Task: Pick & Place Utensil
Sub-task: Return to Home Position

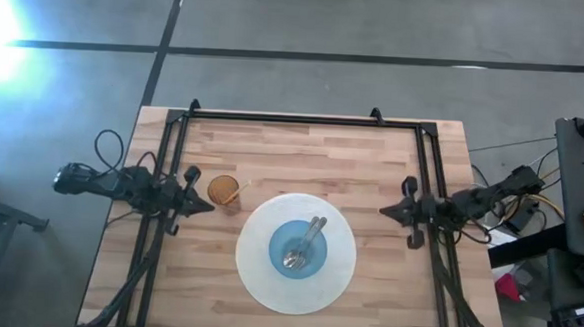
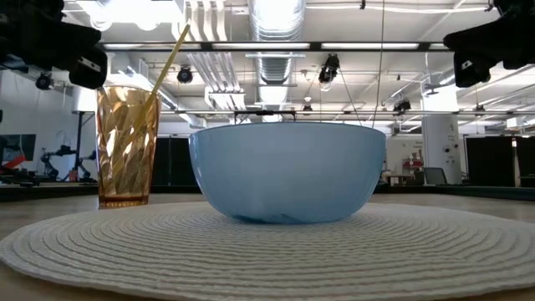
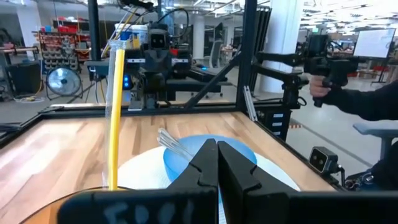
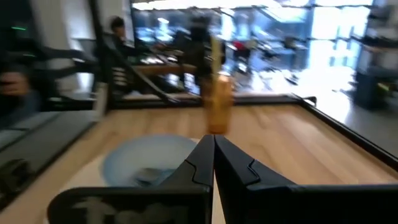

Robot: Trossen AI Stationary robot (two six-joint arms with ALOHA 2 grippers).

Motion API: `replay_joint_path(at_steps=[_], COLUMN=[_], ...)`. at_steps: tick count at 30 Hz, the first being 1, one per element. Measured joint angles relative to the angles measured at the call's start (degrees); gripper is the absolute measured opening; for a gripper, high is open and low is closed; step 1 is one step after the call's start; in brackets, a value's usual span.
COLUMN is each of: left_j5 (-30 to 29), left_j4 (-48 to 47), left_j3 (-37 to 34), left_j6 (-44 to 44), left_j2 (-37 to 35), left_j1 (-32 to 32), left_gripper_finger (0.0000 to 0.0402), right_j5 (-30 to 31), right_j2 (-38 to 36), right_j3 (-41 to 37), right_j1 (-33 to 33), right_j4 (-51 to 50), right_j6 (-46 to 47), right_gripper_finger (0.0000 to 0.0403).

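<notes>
A blue bowl (image 1: pixel 298 248) stands on a round white placemat (image 1: pixel 256 282) at the table's near middle. Metal utensils (image 1: pixel 305 242) lie inside it, heads at the bottom and handles leaning up toward the far rim. To its far left stands an amber cup (image 1: pixel 224 191) holding a yellow straw (image 3: pixel 114 118). My left gripper (image 1: pixel 208 207) hovers shut just left of the cup, pointing level toward the table's right. My right gripper (image 1: pixel 386 212) hovers shut to the right of the placemat, pointing left. Neither holds anything.
A black frame (image 1: pixel 284 117) runs along the table's far and side edges. Bare wood lies beyond the placemat toward the far edge. In the left wrist view a person's sleeve and hand (image 3: pixel 348 93) show beyond the table's right side.
</notes>
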Motion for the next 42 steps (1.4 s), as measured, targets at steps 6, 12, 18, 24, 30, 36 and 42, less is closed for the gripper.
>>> replay_joint_path(at_steps=[6,12,18,24,30,36,42], left_j5=[0.3,0.5,-1.2,-3.8,-6.7,-5.5,-5.2], left_j4=[-0.4,-0.9,-2.6,-2.7,0.0,4.0,4.2], left_j3=[0.0,-0.1,-0.5,-0.5,-1.9,-4.9,-4.4], left_j6=[-0.9,-0.6,-0.2,-1.9,-1.2,-2.1,-1.2], left_j2=[0.0,0.0,0.0,0.0,0.0,0.0,0.0], left_j1=[0.0,0.0,0.0,0.0,0.0,0.0,-0.1], left_gripper_finger=[0.0000,0.0000,0.0000,0.0000,0.0000,0.0000,0.0000], right_j5=[-5.5,-7.8,-9.7,-9.8,-9.4,-9.6,-10.2], right_j2=[0.0,0.0,0.0,0.0,0.0,0.0,0.0], right_j3=[-5.7,-6.2,-6.2,-6.2,-6.2,-6.2,-6.2], right_j1=[0.0,-1.2,-3.5,-4.0,-5.4,-9.3,-12.2], right_j4=[11.9,12.9,9.1,6.8,10.0,11.9,11.6], right_j6=[-5.5,-7.3,-5.5,-2.3,-6.8,-10.0,-10.1], right_gripper_finger=[0.0008,0.0008,0.0008,0.0008,0.0008,0.0008,0.0008])
